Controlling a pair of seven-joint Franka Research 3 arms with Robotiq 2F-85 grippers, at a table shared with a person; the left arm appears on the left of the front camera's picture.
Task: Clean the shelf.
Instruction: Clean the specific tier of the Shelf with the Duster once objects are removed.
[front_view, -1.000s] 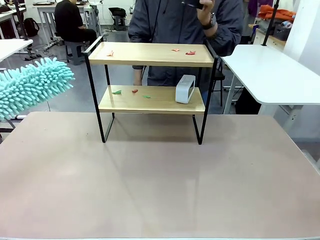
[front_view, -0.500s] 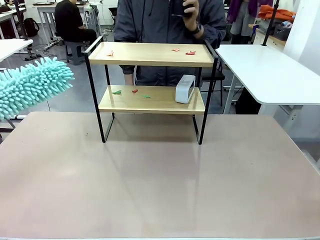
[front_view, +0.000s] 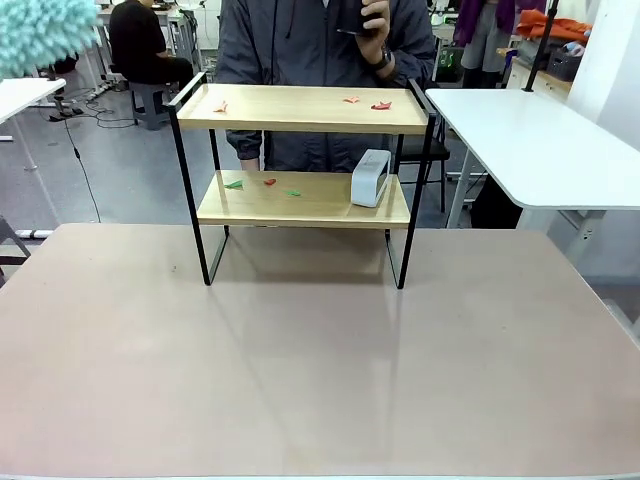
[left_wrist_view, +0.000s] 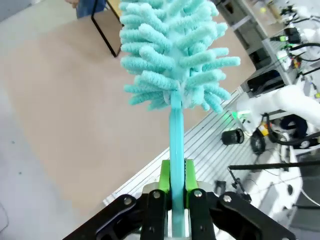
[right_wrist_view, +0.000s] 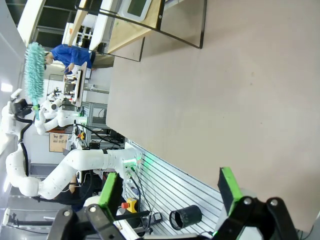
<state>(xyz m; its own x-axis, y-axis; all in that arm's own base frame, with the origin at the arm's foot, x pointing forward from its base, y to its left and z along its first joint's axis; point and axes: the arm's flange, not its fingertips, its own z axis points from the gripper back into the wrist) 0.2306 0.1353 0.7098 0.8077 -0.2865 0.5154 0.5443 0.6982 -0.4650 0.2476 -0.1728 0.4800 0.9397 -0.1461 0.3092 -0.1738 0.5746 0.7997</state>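
The shelf (front_view: 305, 110), a black-framed rack with two light wooden boards, stands at the far middle of the table. Small paper scraps (front_view: 381, 105) lie on its top board, and other scraps (front_view: 233, 184) lie on the lower board beside a white box-shaped device (front_view: 370, 178). My left gripper (left_wrist_view: 176, 175) is shut on the teal handle of a fluffy turquoise duster (left_wrist_view: 175, 55), whose head shows high at the far left (front_view: 40, 30), clear of the shelf. My right gripper (right_wrist_view: 170, 192) stands open over the table with nothing between its fingers. From there the shelf (right_wrist_view: 145, 25) is far off.
A person (front_view: 320, 50) stands right behind the shelf, one hand raised holding a dark object. The brown table (front_view: 320, 380) is bare in front of the shelf. A white table (front_view: 540, 140) stands at the right. Another person sits far back left.
The duster has risen from mid-height at the left edge to the top left corner. The person behind the shelf has shifted a little to the left.
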